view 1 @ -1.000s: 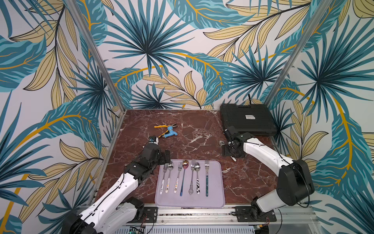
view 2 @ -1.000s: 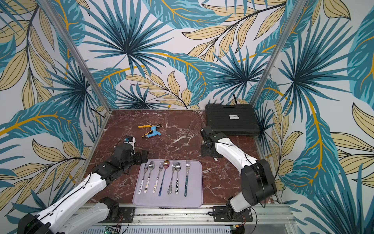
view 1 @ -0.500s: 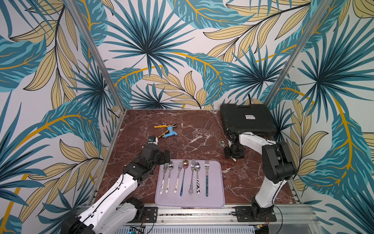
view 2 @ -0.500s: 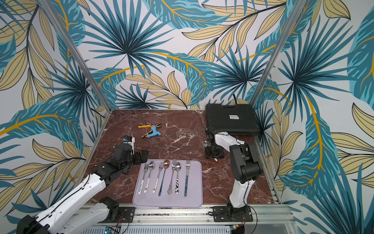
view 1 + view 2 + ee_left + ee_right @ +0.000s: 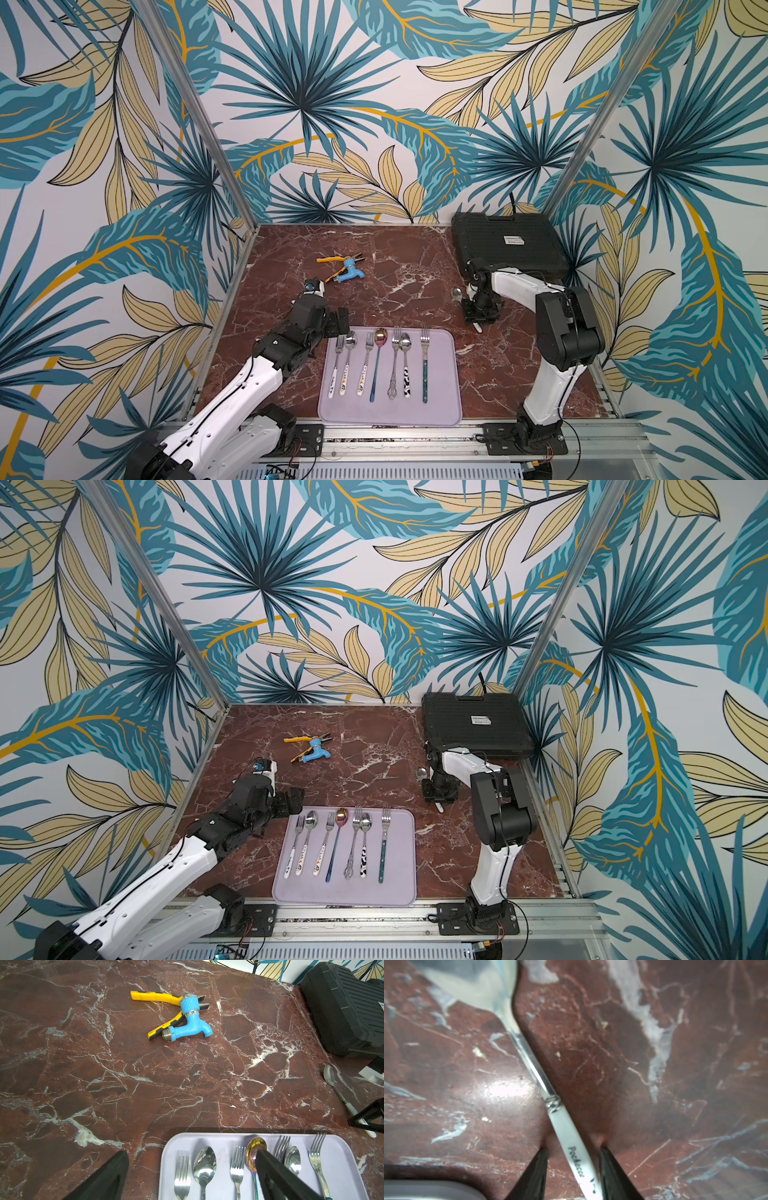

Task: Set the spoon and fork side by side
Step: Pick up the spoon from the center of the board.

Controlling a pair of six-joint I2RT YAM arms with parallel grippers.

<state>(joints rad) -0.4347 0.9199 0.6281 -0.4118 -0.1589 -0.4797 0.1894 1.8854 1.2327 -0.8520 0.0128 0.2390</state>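
Note:
A spoon with a white handle lies on the red marble table, right of the tray, and also shows in another top view and the left wrist view. My right gripper is down at the table and straddles that handle. Its jaws are narrow but still open, with a gap on one side. On the lilac tray lie several forks and spoons in a row, the rightmost a teal-handled fork. My left gripper hovers wide open at the tray's far left corner, holding nothing.
A black case fills the back right corner, just behind the right arm. Yellow-handled pliers and a blue plastic tap lie at the back middle. Walls close in the table on three sides.
My right gripper has dropped over the spoon's handle, its jaws have narrowed around it, and that arm has folded up steeply. The left arm has not moved.

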